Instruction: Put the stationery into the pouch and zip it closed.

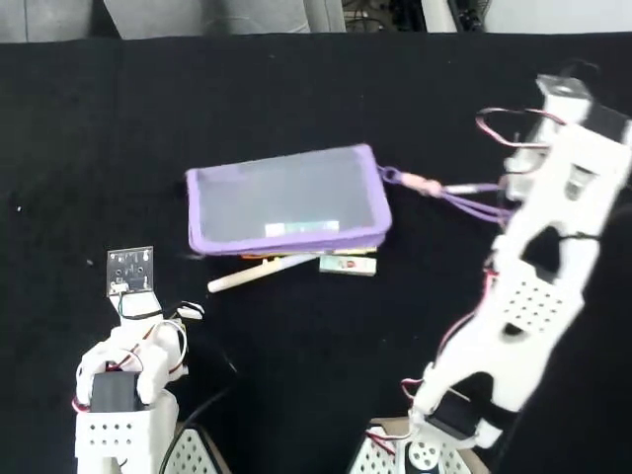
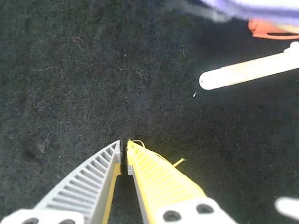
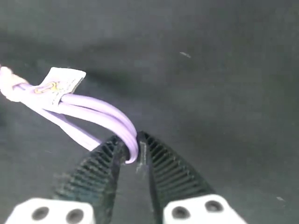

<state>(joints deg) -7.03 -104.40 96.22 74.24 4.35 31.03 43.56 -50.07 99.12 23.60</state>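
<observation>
The purple pouch (image 1: 286, 202) lay mid-frame in the high view with a white pen (image 1: 259, 276) poking out along its lower edge, so packing and zipping looked unfinished, while the right gripper (image 3: 133, 149) pinched its cord loop (image 3: 93, 114) and the left gripper (image 2: 124, 151) sat closed, empty, near the pen.
</observation>
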